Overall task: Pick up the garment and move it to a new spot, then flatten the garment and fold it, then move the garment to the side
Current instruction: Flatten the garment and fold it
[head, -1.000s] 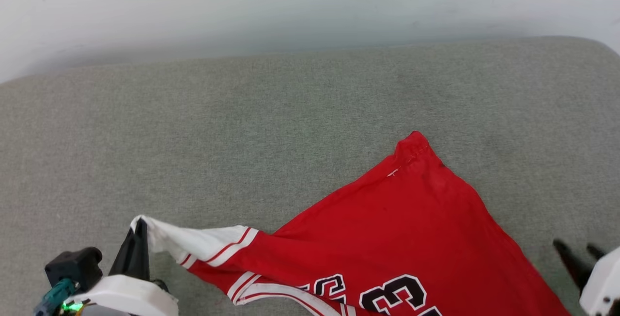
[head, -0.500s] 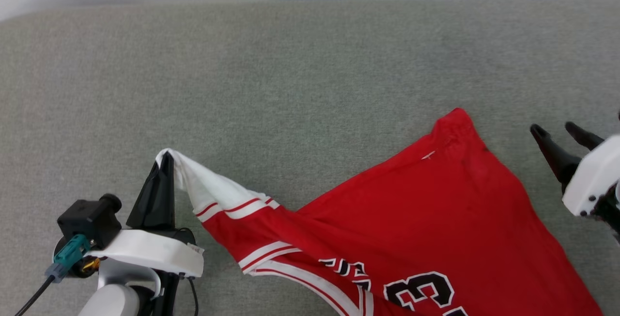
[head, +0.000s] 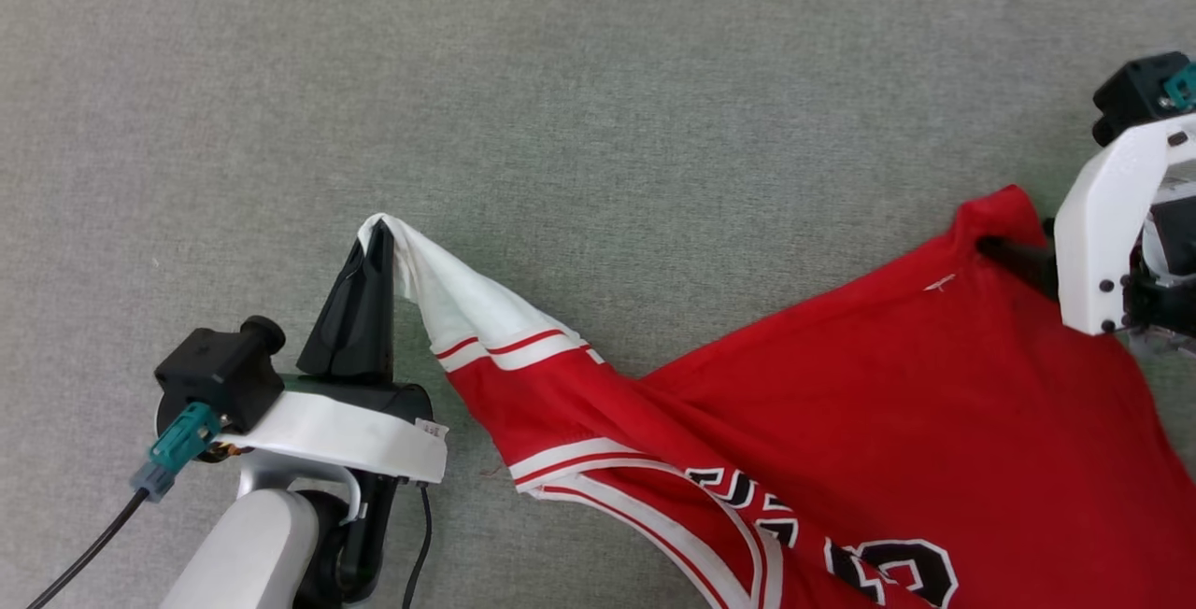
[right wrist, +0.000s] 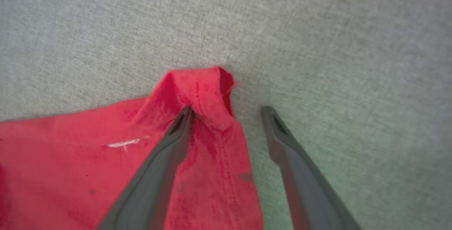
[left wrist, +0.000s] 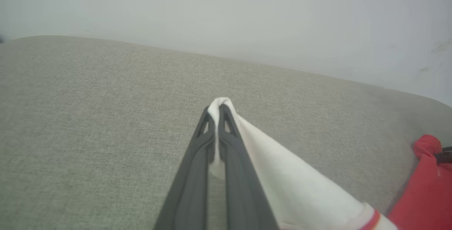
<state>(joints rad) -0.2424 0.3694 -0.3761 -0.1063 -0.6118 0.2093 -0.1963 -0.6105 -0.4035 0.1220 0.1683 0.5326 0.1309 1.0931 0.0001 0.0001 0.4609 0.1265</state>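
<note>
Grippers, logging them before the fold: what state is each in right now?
Left gripper: shut on the white sleeve of the garment.
Right gripper: open, fingers either side of its red corner.

The left gripper (head: 378, 233) had two long, dark grey fingers (left wrist: 197, 173) that tapered to narrow tips, each with slim triangular cut-outs near the end. Behind them sat a curved white bracket (head: 327, 431) with a small printed label (head: 432, 426) at its corner (too small to read). A boxy black camera housing (head: 217, 368) with a round snout was mounted on it. A teal connector (head: 179, 439) sat just beneath, and a thin black cable (head: 84, 555) trailed from it. The forearm (head: 245, 558) was pale grey and rounded. The right gripper (right wrist: 229, 109) had the same dark fingers, a white arched plate (head: 1103, 235) dotted with dark screws (head: 1106, 286), and its own black block (head: 1132, 97) with a teal plug (head: 1183, 84).
</note>
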